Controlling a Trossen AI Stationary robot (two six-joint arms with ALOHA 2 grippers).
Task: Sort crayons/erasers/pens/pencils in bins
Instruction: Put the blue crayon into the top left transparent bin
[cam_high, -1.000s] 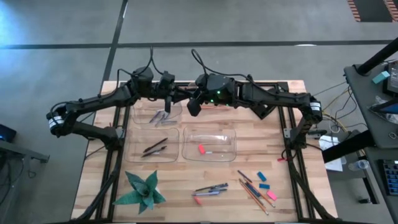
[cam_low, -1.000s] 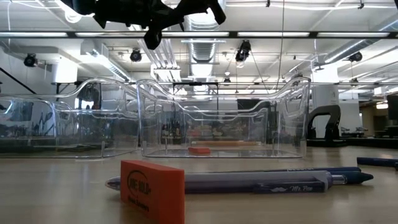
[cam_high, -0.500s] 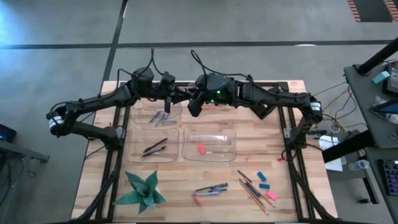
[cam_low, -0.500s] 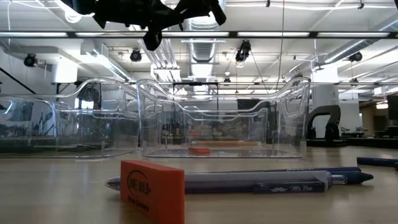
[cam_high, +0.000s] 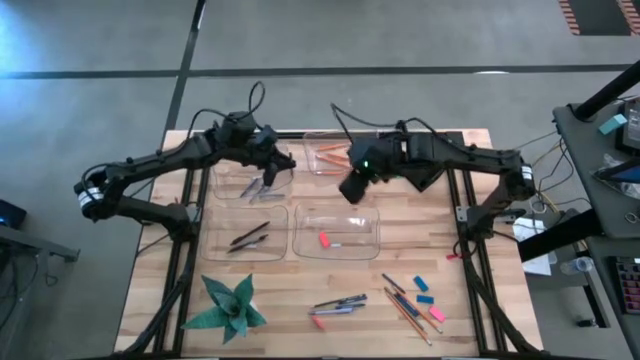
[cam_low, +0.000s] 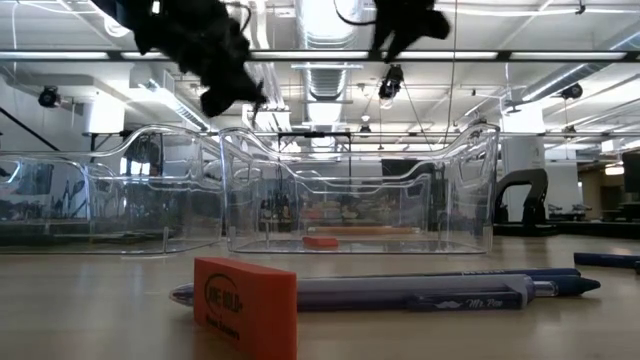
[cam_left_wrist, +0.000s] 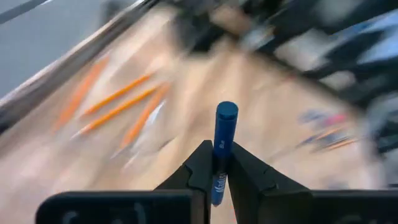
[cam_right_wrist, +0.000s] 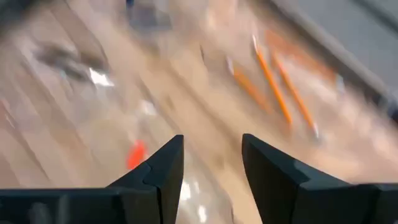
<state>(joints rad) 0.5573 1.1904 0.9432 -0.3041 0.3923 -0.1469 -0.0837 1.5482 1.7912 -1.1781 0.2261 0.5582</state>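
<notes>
My left gripper (cam_high: 278, 162) hovers over the far-left bin (cam_high: 228, 190) and is shut on a blue crayon (cam_left_wrist: 225, 127). That bin holds several bluish sticks (cam_high: 258, 186). My right gripper (cam_high: 351, 188) is open and empty, above the gap between the far-right bin (cam_high: 312, 142), which holds orange pencils (cam_high: 330, 156), and the near-right bin (cam_high: 368, 250), which holds a red eraser (cam_high: 323, 240). Dark pens (cam_high: 249, 237) lie in the near-left bin. Loose pens (cam_high: 340, 303), pencils (cam_high: 406, 311) and erasers (cam_high: 423, 292) lie flat near the table's front edge. My left gripper pinches the blue crayon between its two fingers, on its lower length (cam_left_wrist: 218, 169). The crayon runs along the fingers, and its round end (cam_left_wrist: 226, 111) sticks out past the fingertips. It is lifted clear of the bin and the table.
A green leafy plant (cam_high: 232, 308) sits at the near left. A red eraser (cam_low: 246, 306) and a blue pen (cam_low: 420, 291) lie close to the front edge. The arms' frames stand along the table's left and right sides.
My two grippers were close together at the middle of the far edge. My right gripper has drawn away toward the table's right and near side, and now stands between the right bins. My left gripper has swung over the far-left bin with the crayon.
</notes>
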